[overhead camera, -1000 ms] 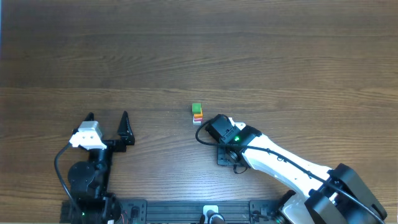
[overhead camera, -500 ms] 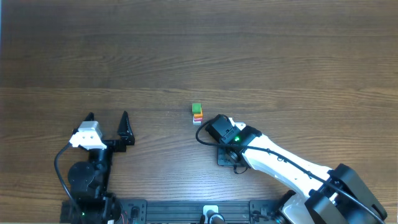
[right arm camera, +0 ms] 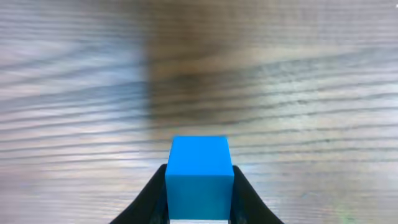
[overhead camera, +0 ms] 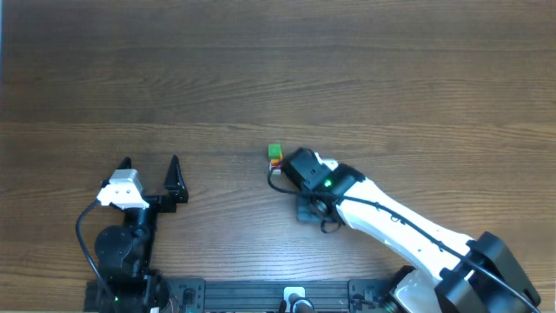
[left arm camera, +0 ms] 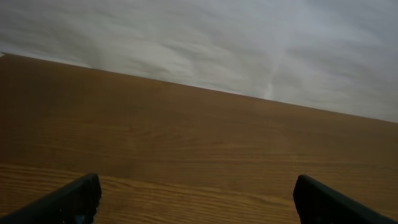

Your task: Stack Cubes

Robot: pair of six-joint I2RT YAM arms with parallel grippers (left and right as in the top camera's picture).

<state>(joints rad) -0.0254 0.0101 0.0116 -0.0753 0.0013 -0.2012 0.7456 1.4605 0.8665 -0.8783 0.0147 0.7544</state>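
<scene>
**Blue cube held near the stack**

Right claw (right arm camera: 199,186) pinches the blue cube (right arm camera: 199,165) above bare bench (overhead camera: 391,87), near the stack (overhead camera: 274,156), which is topped in green. Left claw (overhead camera: 149,163) rests spread, well apart. Risk: a low or off-centre approach could topple the stack — or leave the cube overhanging.

Brown wood-grain table (overhead camera: 278,69), pale wall (left arm camera: 199,37) behind it

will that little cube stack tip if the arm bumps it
Probably: the cube stack looks narrow for its height, so a sideways nudge may topple it. The blue cube, flat-faced and squarely held in the right gripper, likely won't roll.
</scene>
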